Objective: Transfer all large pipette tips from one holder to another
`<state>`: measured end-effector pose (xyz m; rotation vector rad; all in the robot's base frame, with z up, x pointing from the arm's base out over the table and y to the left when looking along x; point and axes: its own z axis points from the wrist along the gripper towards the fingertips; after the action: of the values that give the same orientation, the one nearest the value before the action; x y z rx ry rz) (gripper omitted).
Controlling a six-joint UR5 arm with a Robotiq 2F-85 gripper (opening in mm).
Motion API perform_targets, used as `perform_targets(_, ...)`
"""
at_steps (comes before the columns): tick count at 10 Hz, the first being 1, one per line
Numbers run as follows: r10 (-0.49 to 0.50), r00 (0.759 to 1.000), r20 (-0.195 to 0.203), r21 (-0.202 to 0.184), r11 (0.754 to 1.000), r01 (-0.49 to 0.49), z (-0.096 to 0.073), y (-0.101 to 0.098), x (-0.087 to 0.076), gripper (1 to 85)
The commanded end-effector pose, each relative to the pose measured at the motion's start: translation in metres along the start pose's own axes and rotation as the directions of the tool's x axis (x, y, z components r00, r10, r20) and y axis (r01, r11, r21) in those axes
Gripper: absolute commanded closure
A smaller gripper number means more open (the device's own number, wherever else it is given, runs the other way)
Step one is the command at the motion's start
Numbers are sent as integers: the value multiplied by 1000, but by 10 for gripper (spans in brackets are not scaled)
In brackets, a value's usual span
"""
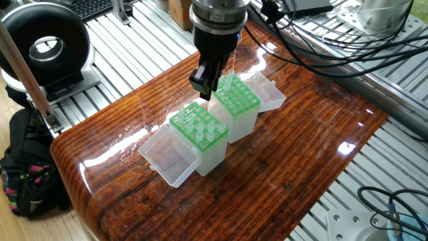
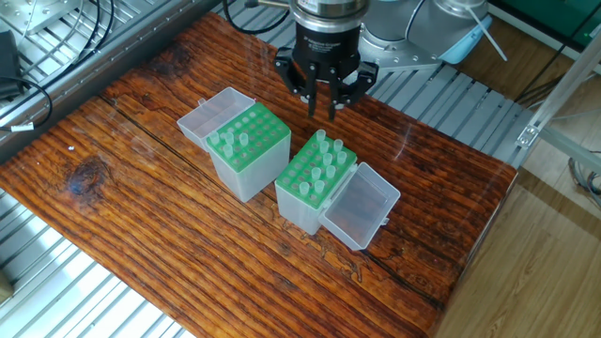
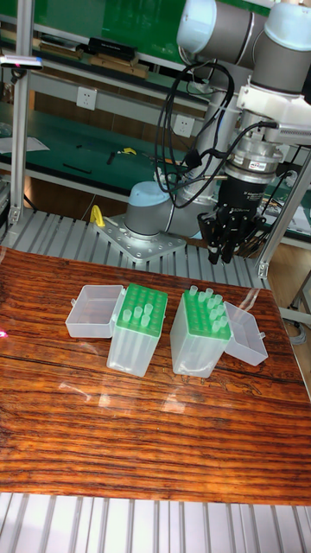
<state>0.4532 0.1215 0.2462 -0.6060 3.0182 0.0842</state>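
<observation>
Two green-topped clear holders stand side by side on the wooden table. The right holder (image 2: 302, 192) carries several large pipette tips (image 2: 328, 158), whitish cones that stand upright in its grid; they also show as tips (image 1: 203, 130) and tips (image 3: 206, 303) in the two remaining views. The left holder (image 2: 252, 158) has a few tips (image 2: 241, 141) near its front. My gripper (image 2: 324, 105) hangs just above the far end of the right holder, open, with nothing between its fingers. It appears as the gripper (image 1: 202, 85) over the gap between the holders, and as the gripper (image 3: 222, 252) above the right holder.
Each holder has its clear lid folded out: one lid (image 2: 362, 207) at the right, the other lid (image 2: 208, 115) at the left. A black ring-shaped device (image 1: 43, 47) and a bag (image 1: 27, 164) sit beyond the table's left edge. Cables (image 1: 321, 40) trail behind the arm.
</observation>
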Motion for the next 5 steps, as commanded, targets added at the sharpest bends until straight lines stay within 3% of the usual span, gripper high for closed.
perform_targets(1,-10,1000,7,26,1000,10,0,-23,-7,563)
perform_targets(5,-86,996,15,82,993,85,27,-92,-22,570)
